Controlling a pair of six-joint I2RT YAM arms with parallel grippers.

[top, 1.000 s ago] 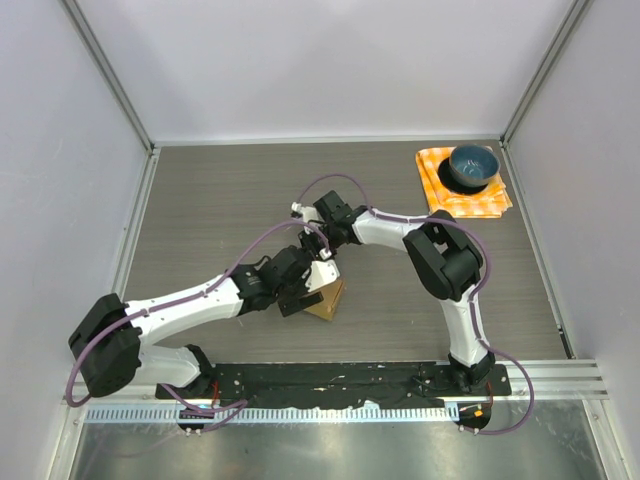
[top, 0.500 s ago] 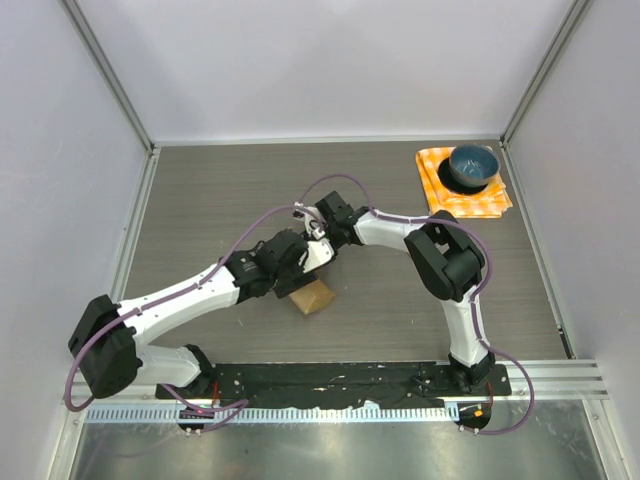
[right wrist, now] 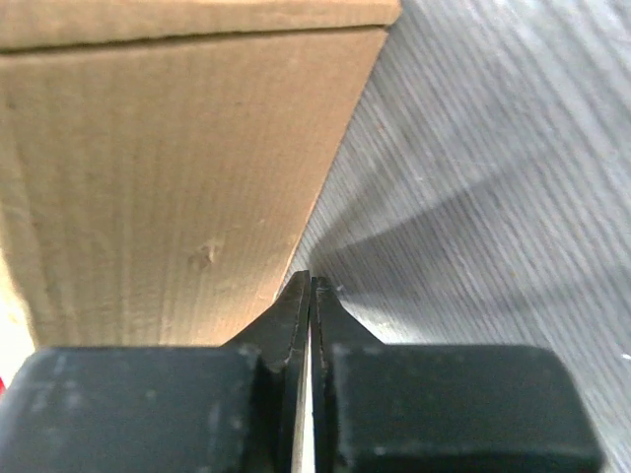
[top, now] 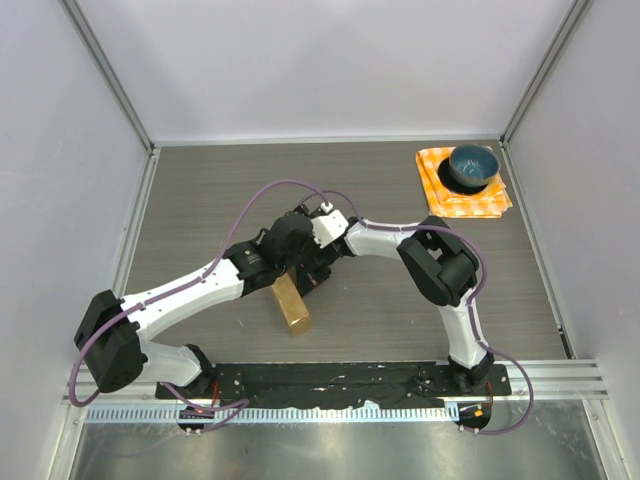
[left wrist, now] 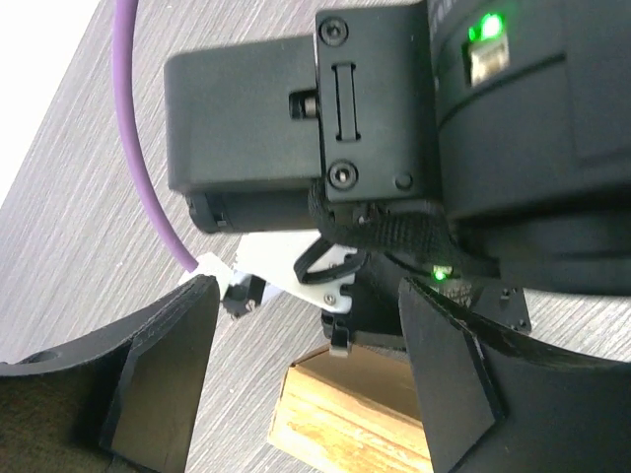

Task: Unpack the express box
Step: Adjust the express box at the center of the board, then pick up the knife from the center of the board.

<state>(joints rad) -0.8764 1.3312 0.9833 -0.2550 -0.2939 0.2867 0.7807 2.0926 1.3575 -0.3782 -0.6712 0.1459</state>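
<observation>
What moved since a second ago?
The box turned and slid left; it now points at the near edge. The left fingers, open, moved off it toward the back. The right fingers, shut, moved in beside it. The bowl and cloth stayed put.

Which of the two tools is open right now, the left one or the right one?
The left tool: its fingers stand wide apart, while the right tool's are pressed together beside the express box.
</observation>
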